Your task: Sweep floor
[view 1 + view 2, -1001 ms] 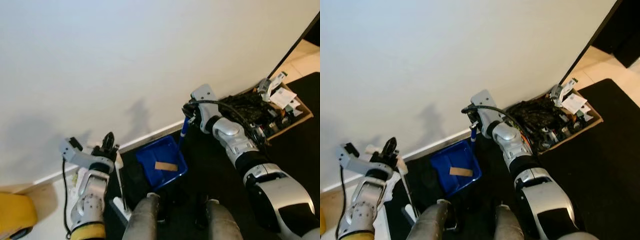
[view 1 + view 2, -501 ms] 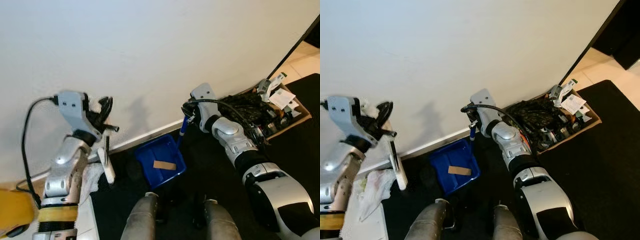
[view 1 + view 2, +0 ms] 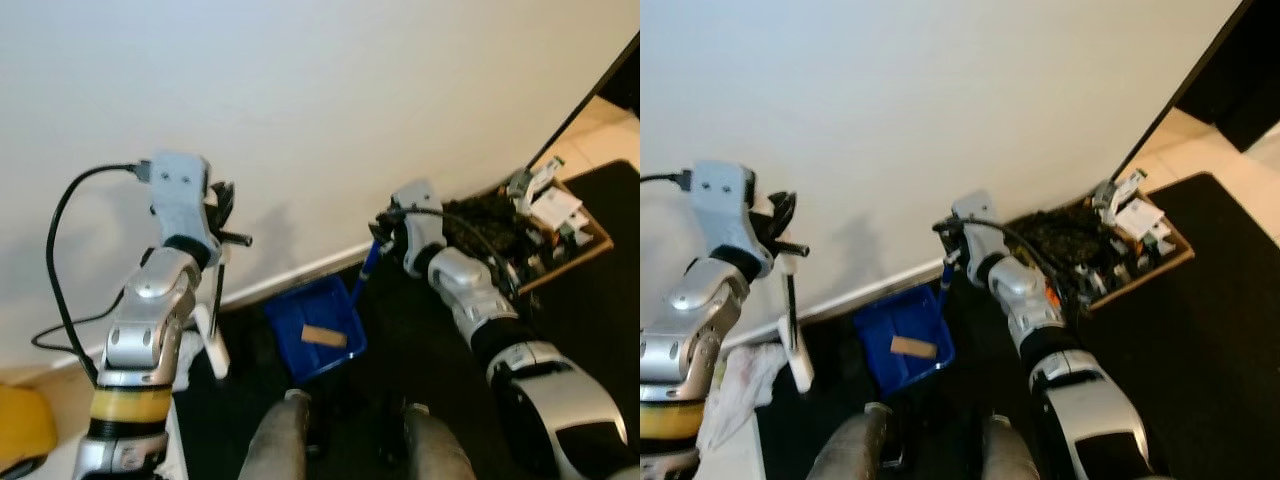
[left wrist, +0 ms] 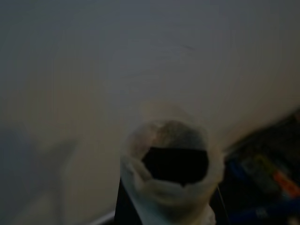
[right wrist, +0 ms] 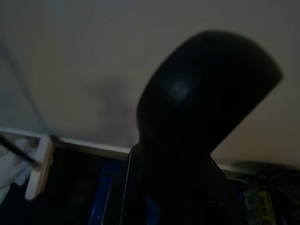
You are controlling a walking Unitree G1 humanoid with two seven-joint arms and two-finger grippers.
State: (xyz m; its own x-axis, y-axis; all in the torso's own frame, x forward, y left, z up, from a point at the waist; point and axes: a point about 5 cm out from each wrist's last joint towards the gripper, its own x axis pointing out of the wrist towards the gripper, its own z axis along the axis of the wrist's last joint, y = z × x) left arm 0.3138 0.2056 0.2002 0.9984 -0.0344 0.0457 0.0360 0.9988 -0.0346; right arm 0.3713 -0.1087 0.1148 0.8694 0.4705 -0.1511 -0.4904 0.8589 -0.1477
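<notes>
Standing close to a white wall, the robot is working with both arms raised in front of it. At the left of the left eye view, the left gripper is clamping the top of a thin dark broom handle, which is running down to a white broom head hanging low beside the baseboard. In the left wrist view a pale, hollow tube end is sitting between the fingers, probably the handle's tip, though the blur makes that hard to confirm.

At the centre of the frame the right gripper is closing on the blue dustpan handle, which is slanting down to the blue dustpan. The pan is resting on the dark floor just below the baseboard, and a small tan scrap is lying inside it. In the right wrist view a rounded black knob is standing up from between the fingers.

A crumpled white cloth is lying at the lower left, beside the broom head. At the upper right a cardboard box is sitting against the wall, holding tangled dark cables and white cards. A yellow object is showing at the lower left corner of the left eye view, and the robot's two grey legs are showing along the bottom edge
</notes>
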